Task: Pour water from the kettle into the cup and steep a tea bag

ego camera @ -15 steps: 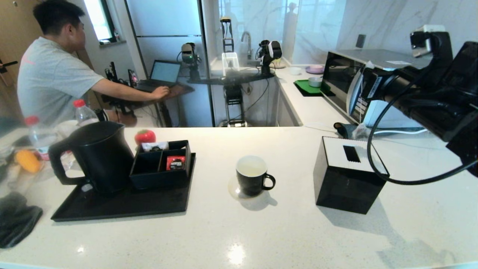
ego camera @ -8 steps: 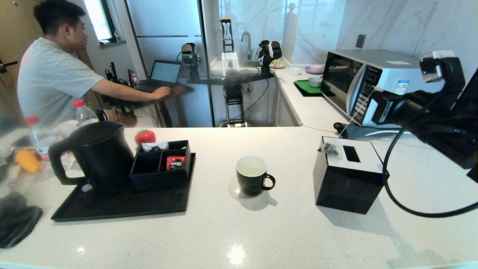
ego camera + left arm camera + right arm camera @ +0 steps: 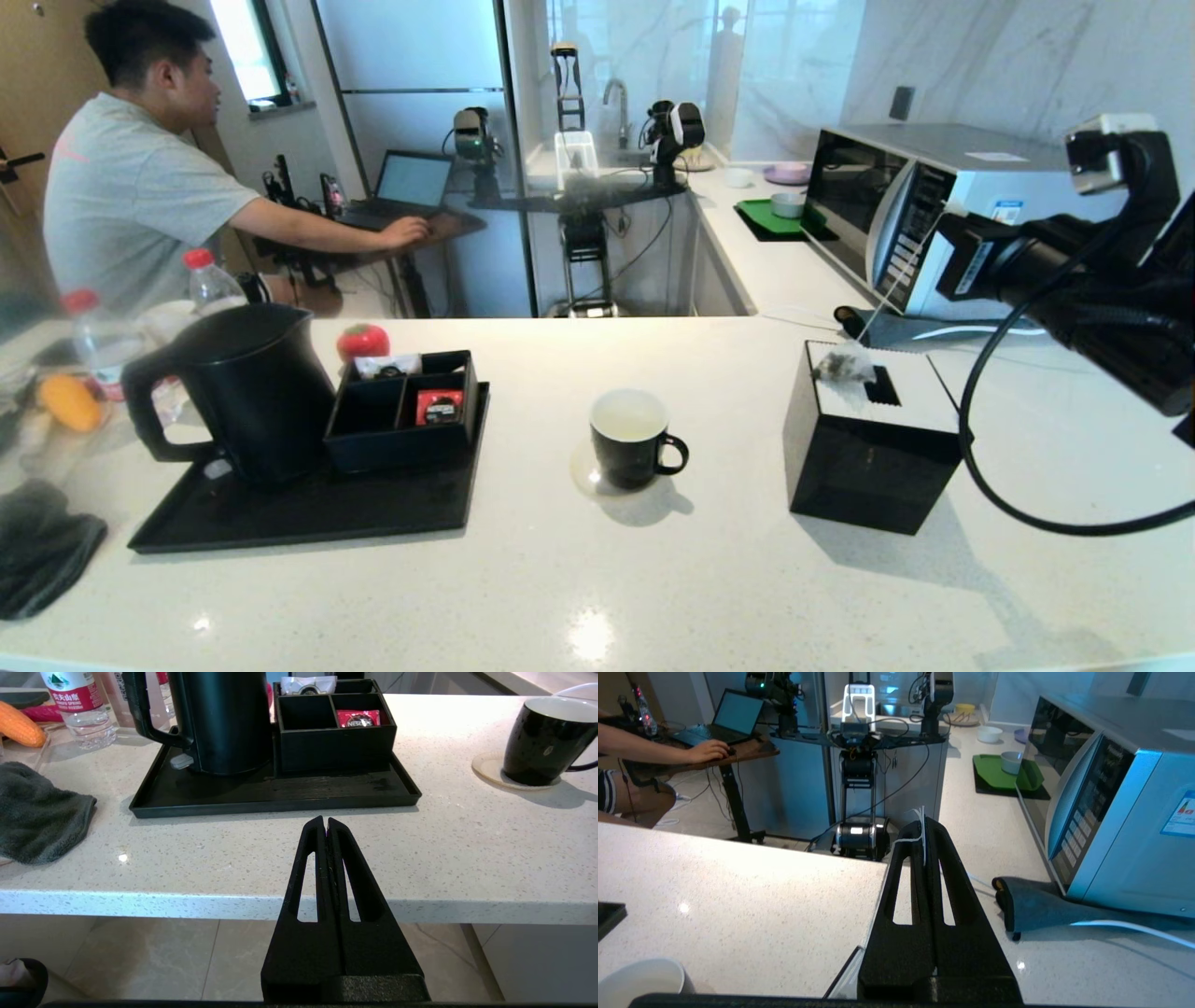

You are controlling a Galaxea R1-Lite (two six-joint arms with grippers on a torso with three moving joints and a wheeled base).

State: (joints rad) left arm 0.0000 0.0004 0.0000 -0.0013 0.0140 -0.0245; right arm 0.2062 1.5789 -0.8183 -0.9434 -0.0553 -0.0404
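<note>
Your right gripper (image 3: 923,826) was clamped on the white string of the tea bag (image 3: 843,365), high at the right of the head view. The pouch hung at the string's end, low over the white top of the black tissue box (image 3: 873,439); whether it touched the box you could not have told. The cup (image 3: 631,439) stood on its coaster at centre frame, well apart from the pouch and to its left. The kettle (image 3: 245,390) sat on the black tray (image 3: 308,513) at the left, beside the compartment box (image 3: 403,411). Your left gripper (image 3: 325,828) was pressed shut on nothing, parked by the counter edge.

The main risk, as it looked, was the long string. A quick sweep toward the cup would likely have set the pouch swinging, so it could miss the small rim or catch the rim and tip the cup. The pouch might also have snagged on the tissue box slot if you carried it too low. The thin string could have slipped from the closed jaws.

The surface was a pale speckled stone counter (image 3: 653,579), glossy with glare spots. Beyond it the room held a microwave (image 3: 924,205) at upper right and a man (image 3: 131,177) at a laptop at upper left.
</note>
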